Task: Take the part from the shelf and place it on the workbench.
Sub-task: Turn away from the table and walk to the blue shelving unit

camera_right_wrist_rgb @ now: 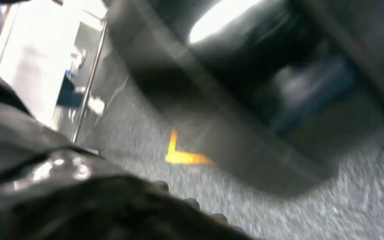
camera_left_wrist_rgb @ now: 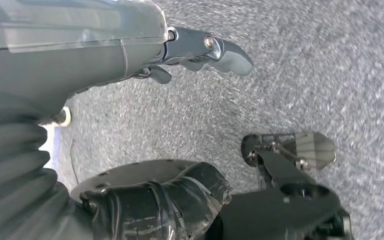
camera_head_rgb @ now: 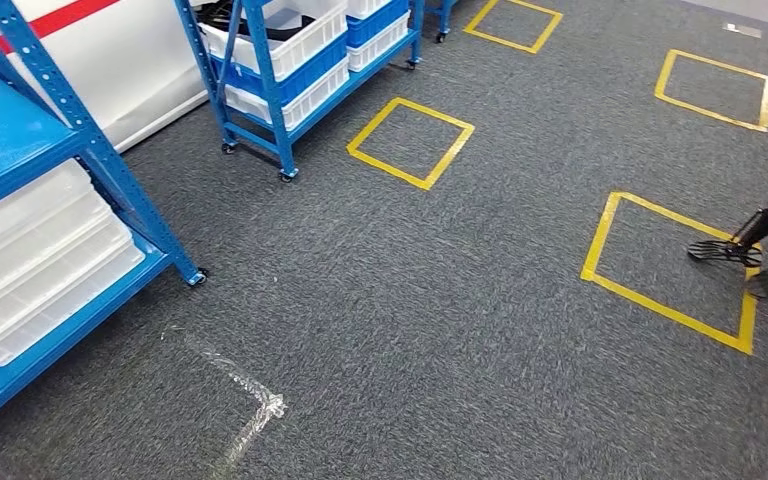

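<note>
Looks like the walking stage, the shelf [camera_head_rgb: 265,95] off ahead. Left hand [camera_left_wrist_rgb: 192,55] hangs slack and empty. Right hand [camera_right_wrist_rgb: 105,205] too blurred to tell; the dark shape [camera_right_wrist_rgb: 260,105] by it may be the part. Next, find the workbench

The carpet floor [camera_head_rgb: 440,300] was dark grey with a fine light speckle. Yellow tape squares [camera_head_rgb: 410,142] were marked on it, and a strip of clear shiny tape [camera_head_rgb: 245,385] lay near the front. The shelf [camera_head_rgb: 110,170] frames were bright blue, and the bins [camera_head_rgb: 35,260] on them were white; the far shelf [camera_head_rgb: 270,95] also carried blue bins [camera_head_rgb: 332,52] between white ones. The wall [camera_head_rgb: 110,70] behind was white with a red stripe [camera_head_rgb: 50,22]. The left hand [camera_left_wrist_rgb: 200,50] had a grey thumb.
</note>
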`<state>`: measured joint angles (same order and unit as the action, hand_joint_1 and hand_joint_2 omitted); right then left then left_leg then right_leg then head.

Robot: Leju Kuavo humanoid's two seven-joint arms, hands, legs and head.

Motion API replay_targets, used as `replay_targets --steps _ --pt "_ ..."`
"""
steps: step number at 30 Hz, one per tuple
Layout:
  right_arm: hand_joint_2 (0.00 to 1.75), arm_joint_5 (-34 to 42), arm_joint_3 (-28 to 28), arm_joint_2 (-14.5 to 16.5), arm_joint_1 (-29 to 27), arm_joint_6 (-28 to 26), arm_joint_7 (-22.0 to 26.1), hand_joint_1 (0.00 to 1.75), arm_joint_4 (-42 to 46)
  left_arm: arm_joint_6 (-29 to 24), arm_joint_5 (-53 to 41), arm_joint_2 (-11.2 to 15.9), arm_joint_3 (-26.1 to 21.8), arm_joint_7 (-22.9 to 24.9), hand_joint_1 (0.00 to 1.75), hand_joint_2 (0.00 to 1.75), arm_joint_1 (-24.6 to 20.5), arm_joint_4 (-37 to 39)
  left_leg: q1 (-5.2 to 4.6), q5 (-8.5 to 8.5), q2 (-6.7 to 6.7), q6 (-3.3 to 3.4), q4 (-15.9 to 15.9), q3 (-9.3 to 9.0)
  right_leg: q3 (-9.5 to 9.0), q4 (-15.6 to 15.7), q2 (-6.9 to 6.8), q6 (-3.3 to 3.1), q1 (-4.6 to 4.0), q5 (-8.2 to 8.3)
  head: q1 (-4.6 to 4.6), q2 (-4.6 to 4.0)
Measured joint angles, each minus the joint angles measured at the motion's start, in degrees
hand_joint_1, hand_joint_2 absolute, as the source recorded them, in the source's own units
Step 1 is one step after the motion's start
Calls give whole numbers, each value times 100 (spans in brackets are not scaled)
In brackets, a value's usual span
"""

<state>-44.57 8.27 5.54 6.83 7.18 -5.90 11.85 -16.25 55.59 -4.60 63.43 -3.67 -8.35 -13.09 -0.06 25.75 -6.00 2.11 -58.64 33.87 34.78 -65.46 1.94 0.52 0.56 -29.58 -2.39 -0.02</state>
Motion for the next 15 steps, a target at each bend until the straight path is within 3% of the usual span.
replay_targets --steps 2,3,4,5,6,8,9,10,11,12,13,15 --pt "0 0 10 -2 2 -7 0 0 0 -10 0 -4 0 36 0 175 -18 0 10 0 -151 -42 -22 30 -197 536 254 -29 1 196 3 0" --pt "0 0 19 -2 11 -10 0 0 0 -20 1 -7 0 66 0 175 -28 0 22 -7 -216 -75 -17 48 -228 617 317 -36 -5 188 4 1" --pt "0 0 28 -1 27 -14 0 0 0 -28 1 -8 0 97 0 175 -38 0 31 -22 -287 -114 -3 63 -250 653 269 -43 -11 195 2 1" --pt "0 0 37 4 44 -16 0 0 1 -34 1 -9 0 119 0 131 -42 0 36 -33 -318 -146 10 74 -279 685 191 -65 1 212 -1 0" --pt "0 1 42 8 53 -19 0 0 1 -38 1 -10 0 133 0 87 -44 0 25 -10 -224 -173 -18 95 -319 733 113 -91 13 232 4 0" --pt "0 1 48 14 45 -24 0 0 2 -38 5 -10 0 127 0 87 -66 0 3 198 154 -216 -366 270 -387 825 -66 -142 37 268 39 -1" --pt "0 1 52 13 34 -26 0 0 1 -38 11 -10 -1 108 0 131 -82 0 4 367 358 -239 -694 432 -406 842 -160 -158 26 268 55 -1" --pt "0 1 58 12 24 -28 -1 0 1 -39 18 -10 -2 85 0 175 -96 0 19 523 454 -264 -1060 619 -415 845 -258 -168 19 259 68 -1" --pt "0 2 66 11 17 -34 -2 0 0 -44 23 -10 -4 65 0 175 -103 0 38 614 502 -290 -1356 773 -421 844 -353 -173 14 246 70 0" --pt "0 2 74 11 13 -44 -5 0 0 -49 31 -10 -7 56 0 175 -102 0 60 603 530 -315 -1479 842 -432 841 -444 -171 16 230 69 0" --pt "0 -1 84 10 13 -57 -13 0 0 -56 37 -10 -9 58 0 175 -96 0 83 493 557 -338 -1397 804 -447 837 -527 -160 22 210 70 0" --pt "0 -7 112 10 16 -93 -65 0 0 -66 57 -10 -12 67 0 175 -90 -1 110 120 735 -370 -714 455 -501 817 -674 -109 37 153 72 0"
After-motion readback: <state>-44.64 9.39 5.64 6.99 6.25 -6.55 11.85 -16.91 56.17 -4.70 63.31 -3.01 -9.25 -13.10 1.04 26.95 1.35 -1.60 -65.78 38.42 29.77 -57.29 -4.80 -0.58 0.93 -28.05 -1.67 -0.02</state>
